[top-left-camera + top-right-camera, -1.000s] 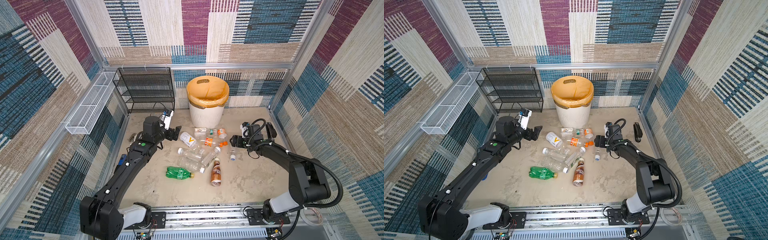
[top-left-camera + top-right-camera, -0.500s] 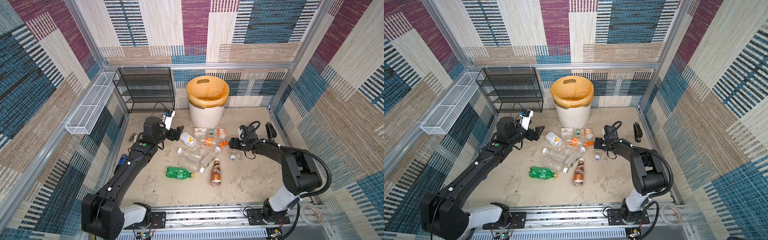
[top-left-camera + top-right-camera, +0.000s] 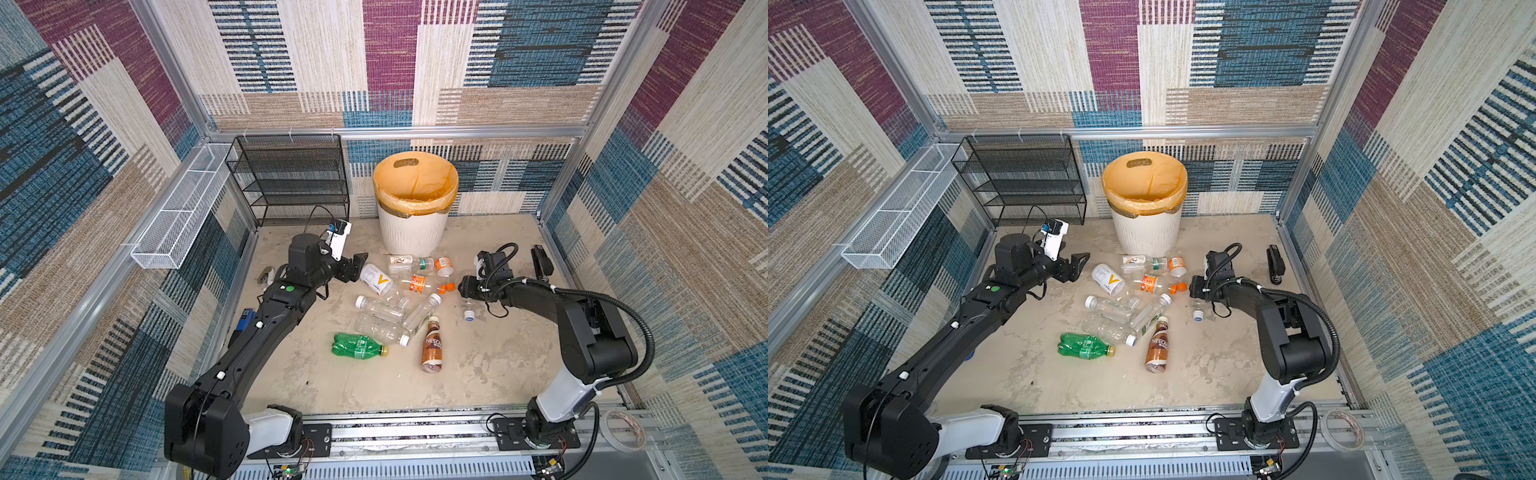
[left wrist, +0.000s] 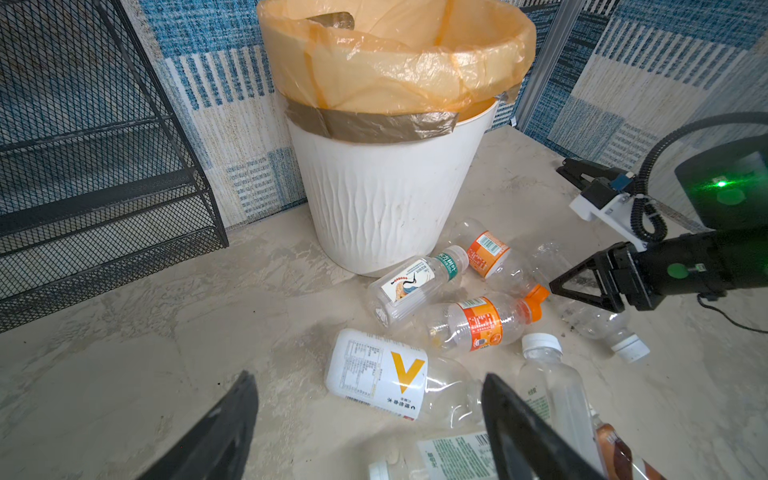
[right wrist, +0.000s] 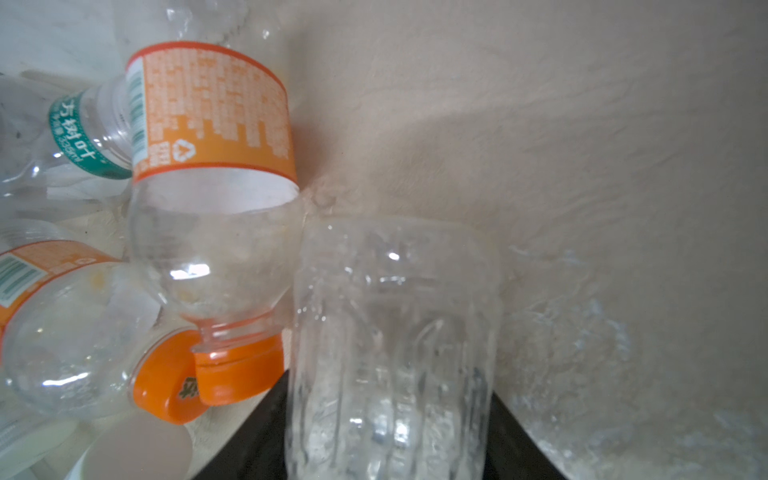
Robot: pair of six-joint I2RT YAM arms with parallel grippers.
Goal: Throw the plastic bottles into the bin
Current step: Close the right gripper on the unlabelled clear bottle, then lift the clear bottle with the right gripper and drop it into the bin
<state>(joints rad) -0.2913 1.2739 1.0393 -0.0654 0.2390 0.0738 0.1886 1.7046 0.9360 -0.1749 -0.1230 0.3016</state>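
Several plastic bottles lie in a loose heap on the floor in front of the bin (image 3: 411,239) (image 3: 1144,237), a white ribbed one with an orange bag. Among them are a green bottle (image 3: 357,345) and a brown Nescafe bottle (image 3: 432,347). My left gripper (image 3: 358,266) (image 4: 368,375) is open, low over a white-labelled bottle with a yellow V (image 3: 376,279) (image 4: 376,374). My right gripper (image 3: 462,286) (image 5: 390,386) is shut on a clear bottle (image 5: 395,316) lying on the floor, one jaw against each side. Its white cap (image 3: 468,316) points towards the front.
A black mesh rack (image 3: 291,178) stands at the back left, and a white wire tray (image 3: 178,224) hangs on the left wall. A black stapler (image 3: 540,259) lies by the right wall and a blue stapler (image 3: 245,320) under my left arm. Orange-labelled bottles (image 5: 208,112) crowd beside the right gripper.
The right gripper has closed its jaws onto the clear bottle. The left gripper has narrowed somewhat and edged towards the V-labelled bottle.
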